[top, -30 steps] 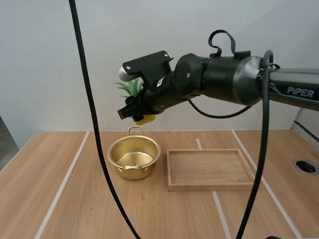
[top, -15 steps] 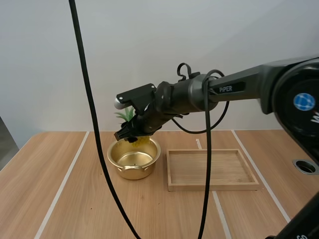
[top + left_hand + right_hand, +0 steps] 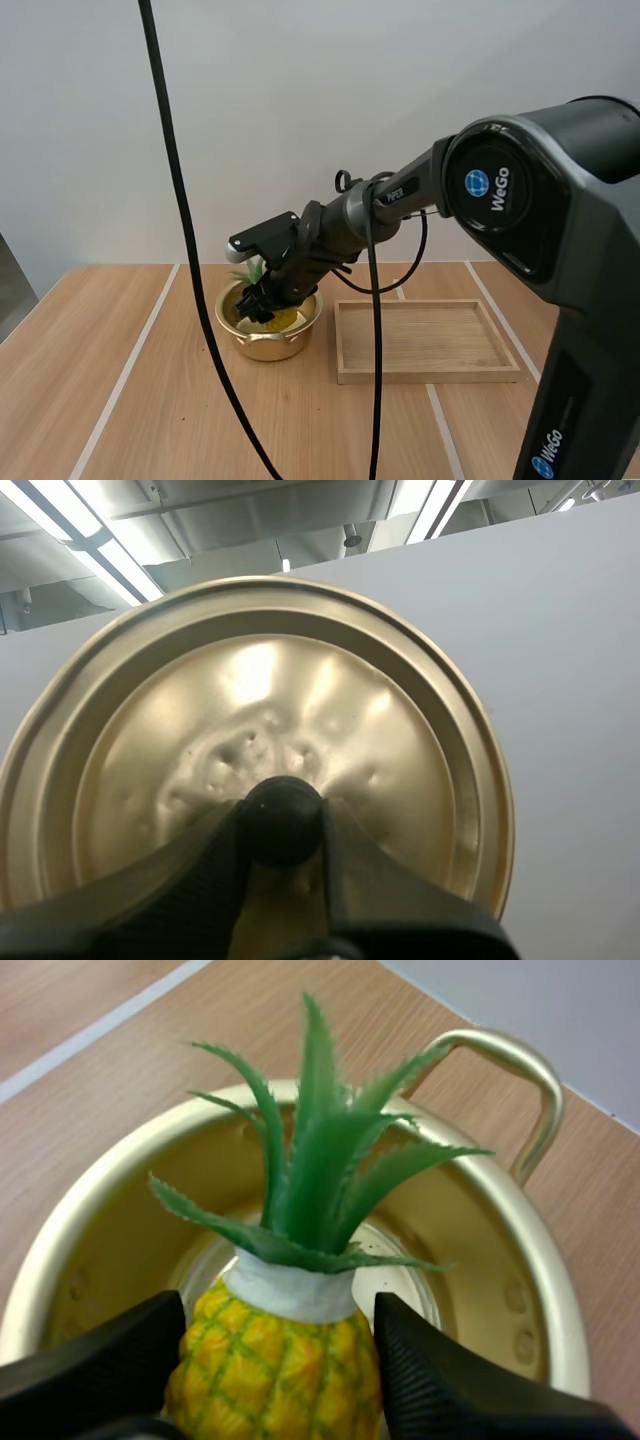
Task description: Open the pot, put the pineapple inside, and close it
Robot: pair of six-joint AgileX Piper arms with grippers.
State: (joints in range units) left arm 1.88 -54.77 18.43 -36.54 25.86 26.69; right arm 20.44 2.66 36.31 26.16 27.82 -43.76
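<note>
The right hand reaches into the open mouth of the pot, its two fingers clamped on the yellow body of the pineapple from either side, crown upward, so the fruit hangs tilted inside the rim; whether its base touches the bottom I cannot tell. Gripping the body rather than the leaves keeps the spiky crown free and gives the ribbed pads a firm bite. The left hand is pinched on the black knob of the lid, holding it up and away from the pot, which leaves the opening free for the right arm and the lid ready for closing. The pot stands on the counter just beside a wooden tray. I judge the placing step nearly done: letting go and lifting clear come next, and the tall crown may stop the lid sitting flat
</note>
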